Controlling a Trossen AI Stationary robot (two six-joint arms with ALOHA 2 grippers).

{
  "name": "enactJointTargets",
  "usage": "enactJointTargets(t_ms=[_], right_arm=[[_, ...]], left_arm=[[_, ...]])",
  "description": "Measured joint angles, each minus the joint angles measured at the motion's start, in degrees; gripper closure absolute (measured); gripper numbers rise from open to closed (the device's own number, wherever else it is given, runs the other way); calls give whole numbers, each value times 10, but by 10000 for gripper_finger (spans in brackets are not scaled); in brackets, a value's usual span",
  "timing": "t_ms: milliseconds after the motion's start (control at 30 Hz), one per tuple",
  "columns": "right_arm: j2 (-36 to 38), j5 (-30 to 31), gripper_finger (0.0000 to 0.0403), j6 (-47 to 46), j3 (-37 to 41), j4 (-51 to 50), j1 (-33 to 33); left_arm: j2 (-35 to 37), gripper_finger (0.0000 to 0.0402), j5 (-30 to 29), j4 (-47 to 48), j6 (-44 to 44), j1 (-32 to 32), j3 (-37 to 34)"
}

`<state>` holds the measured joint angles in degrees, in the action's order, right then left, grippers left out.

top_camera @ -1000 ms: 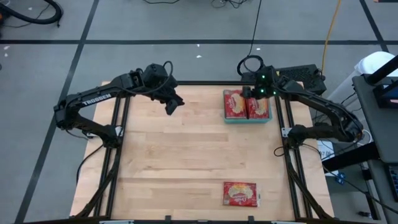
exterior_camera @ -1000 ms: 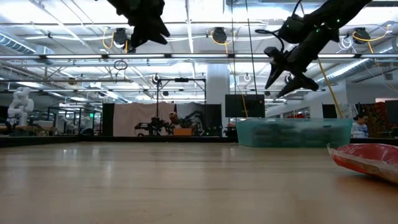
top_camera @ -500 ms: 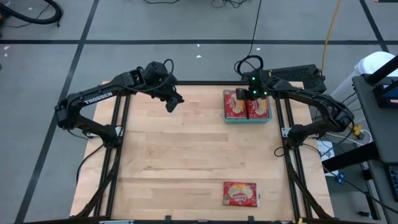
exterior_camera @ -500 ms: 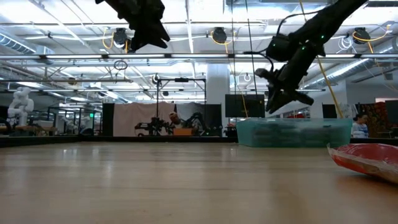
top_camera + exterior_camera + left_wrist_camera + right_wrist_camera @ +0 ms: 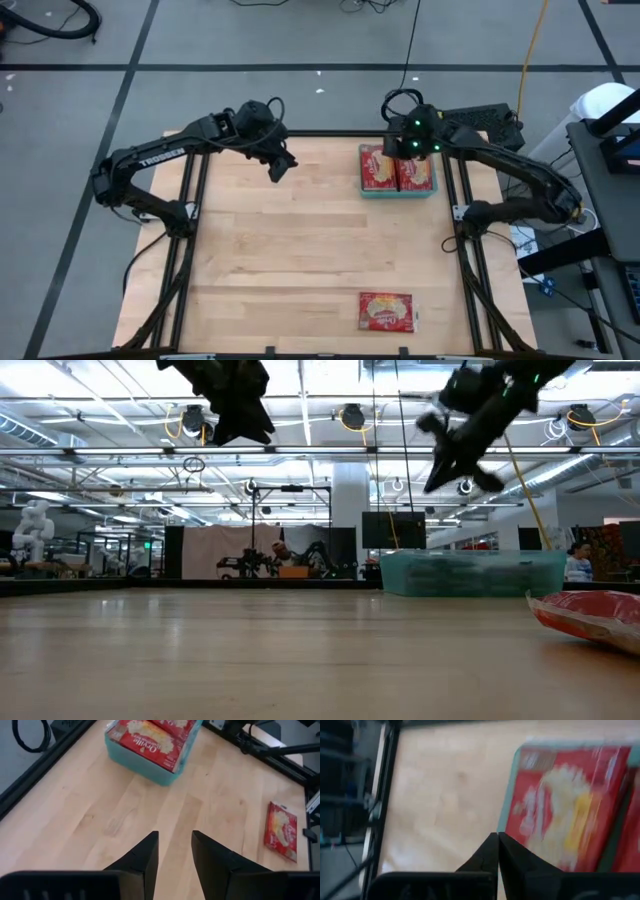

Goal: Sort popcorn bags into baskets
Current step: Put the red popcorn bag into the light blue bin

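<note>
Now we see red popcorn bags [image 5: 398, 170] filling the teal basket [image 5: 398, 192]; above it our right pincer [image 5: 498, 851] hangs pinched closed, empty.

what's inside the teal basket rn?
The basket holds two red popcorn bags side by side, picture side up, filling its floor. Anything beneath them is covered. One more bag lies outside, at the table's opposite edge.
</note>
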<state>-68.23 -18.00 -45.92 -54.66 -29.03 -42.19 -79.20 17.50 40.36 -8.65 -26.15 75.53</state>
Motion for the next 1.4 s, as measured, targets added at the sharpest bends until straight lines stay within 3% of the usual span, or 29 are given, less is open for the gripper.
enactJointTargets(t_ms=[133, 333, 500, 667, 767, 1100, 1267, 1400], right_arm=[[55, 30, 401, -7, -48, -115, 72], [97, 29, 402, -109, -71, -166, 239], [84, 28, 403, -217, -71, -178, 398], [32, 12, 385, -200, -70, -130, 511], [-8, 10, 354, -147, -70, -89, 540], [-141, -100, 241, 60, -70, -35, 552], [-191, -141, 215, 210, -70, -18, 554], [-223, -159, 211, 268, -70, -1, 554]], left_arm=[[0, 282, 0, 2, 24, 0, 0], [-5, 282, 4, 12, 71, 0, 0], [-5, 282, 5, 27, 86, 0, 0], [-5, 282, 5, 38, 83, 0, 0], [-5, 282, 5, 46, 73, 5, 0], [-5, 282, 5, 78, 15, 49, 0], [-4, 282, 3, 75, -1, 86, 0], [-4, 282, -7, 73, -24, 111, 0]])
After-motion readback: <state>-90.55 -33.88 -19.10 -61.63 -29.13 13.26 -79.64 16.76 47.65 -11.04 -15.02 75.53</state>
